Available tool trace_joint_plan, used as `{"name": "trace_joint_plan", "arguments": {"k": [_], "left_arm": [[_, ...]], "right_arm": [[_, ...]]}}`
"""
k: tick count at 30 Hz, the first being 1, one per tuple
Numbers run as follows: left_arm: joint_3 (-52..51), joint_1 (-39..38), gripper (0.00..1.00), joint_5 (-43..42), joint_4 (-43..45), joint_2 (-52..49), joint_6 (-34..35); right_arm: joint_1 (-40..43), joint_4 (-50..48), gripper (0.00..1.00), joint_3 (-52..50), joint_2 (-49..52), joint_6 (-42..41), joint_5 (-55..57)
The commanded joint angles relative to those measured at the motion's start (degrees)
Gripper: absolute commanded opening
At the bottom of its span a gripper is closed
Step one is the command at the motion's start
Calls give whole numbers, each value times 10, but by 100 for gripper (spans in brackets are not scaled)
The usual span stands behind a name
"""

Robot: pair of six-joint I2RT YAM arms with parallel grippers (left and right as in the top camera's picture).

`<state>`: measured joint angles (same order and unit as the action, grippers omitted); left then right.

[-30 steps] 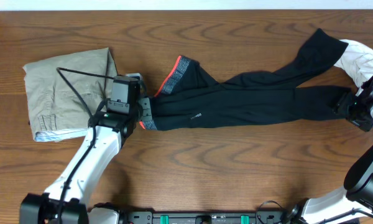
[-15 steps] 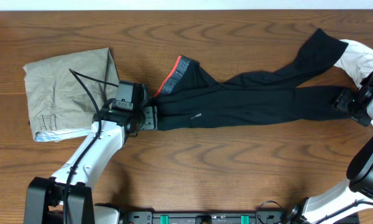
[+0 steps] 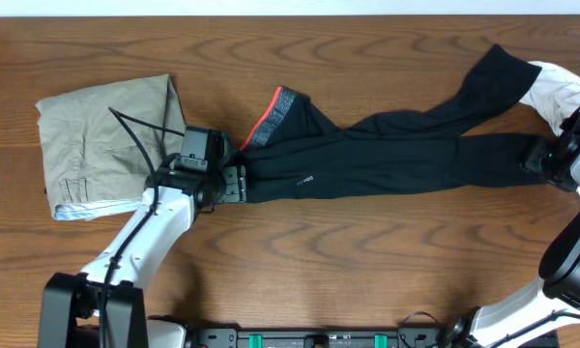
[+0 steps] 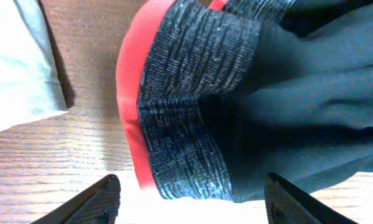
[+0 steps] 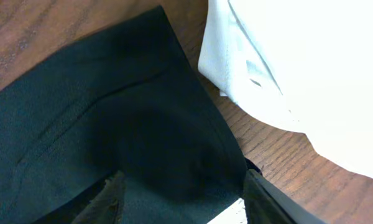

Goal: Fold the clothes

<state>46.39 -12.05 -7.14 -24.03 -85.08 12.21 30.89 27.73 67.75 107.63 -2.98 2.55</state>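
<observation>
so, black leggings (image 3: 367,164) laid out long across the desk (image 3: 367,256) | left tool (image 4: 191,198) wide, waistband lying between its fingers | right tool (image 5: 180,200) jaws apart around a leg cuff, beside the white garment (image 5: 311,68)

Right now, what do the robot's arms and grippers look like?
Both arms are white shells with black joints. The left arm carries a black wrist block, a loose black cable and a grey-and-black left gripper. The right arm ends in a black right gripper. The fingertips are dark and wedge-shaped.
</observation>
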Motion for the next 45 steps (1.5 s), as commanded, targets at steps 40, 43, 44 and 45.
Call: {"name": "trace_joint_plan", "arguments": {"k": [40,43,44,45], "left_arm": [[-1,-3,6,-104,-82,105,29],[-1,-3,6,-104,-123,118,29],[-1,-3,6,-104,-141,118,29],[-1,-3,6,-104,-156,118,29]], "right_arm": [[9,137,1,0,-2,-43,-125],[16,184,1,1,-15,-63,-122],[22,201,1,1,-22,-70,-115],[26,210,1,1,-26,-77,-106]]}}
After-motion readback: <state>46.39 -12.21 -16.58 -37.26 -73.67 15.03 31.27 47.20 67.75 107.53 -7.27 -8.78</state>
